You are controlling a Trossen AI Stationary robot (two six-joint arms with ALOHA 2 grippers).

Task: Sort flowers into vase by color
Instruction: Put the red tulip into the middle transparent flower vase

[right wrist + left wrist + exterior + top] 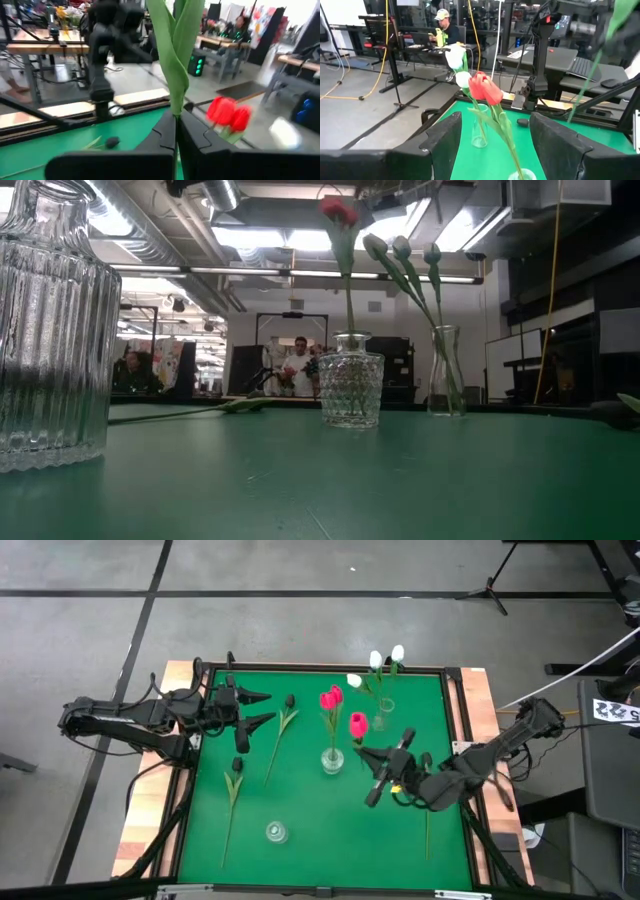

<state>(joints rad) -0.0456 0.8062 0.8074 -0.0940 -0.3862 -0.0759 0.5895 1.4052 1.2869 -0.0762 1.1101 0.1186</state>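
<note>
Right now the right gripper (368, 770), centre-right of the high view, is clamped on a pink tulip (358, 724) stem beside the middle vase (332, 759). Left gripper (262, 707), upper left, fingers apart, holds nothing. Two dark tulips (234, 769) lie on the green mat (300, 830), lower left.

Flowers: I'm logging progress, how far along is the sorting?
Done: white tulips in one vase, two red ones in another. In hand: right gripper holds a red tulip. Left: three dark tulips lying flat, third vase empty.
</note>
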